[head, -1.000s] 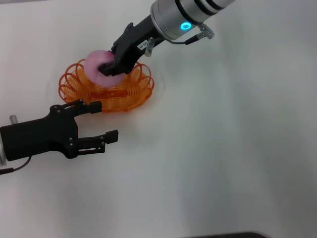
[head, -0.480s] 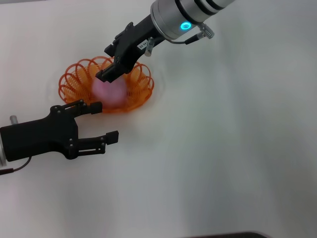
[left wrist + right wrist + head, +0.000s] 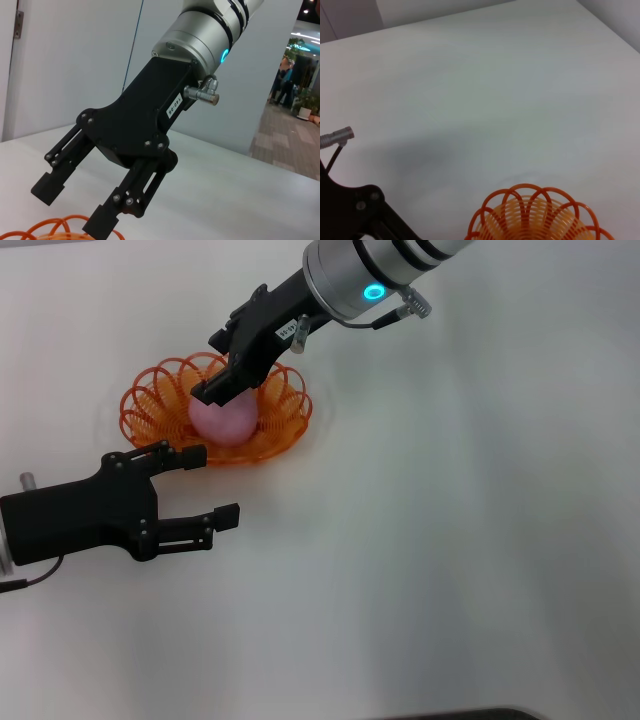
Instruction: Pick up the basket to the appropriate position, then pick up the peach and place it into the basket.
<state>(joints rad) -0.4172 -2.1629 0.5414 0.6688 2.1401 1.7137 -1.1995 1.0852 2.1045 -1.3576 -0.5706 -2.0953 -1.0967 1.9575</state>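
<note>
In the head view, the matte pink peach (image 3: 223, 420) is seen lying inside the oval orange basket (image 3: 150, 405) of looped openwork, which rests on the smooth white table (image 3: 450, 540). The black right gripper (image 3: 232, 370) is held just above the peach, its jaws spread and empty. The left gripper (image 3: 205, 485) is parked near the basket, jaws spread.

In the left wrist view, the right gripper (image 3: 75, 205) is shown with separated fingers above orange loops (image 3: 50, 227).

In the right wrist view, the scalloped rim (image 3: 535, 192) is visible.
</note>
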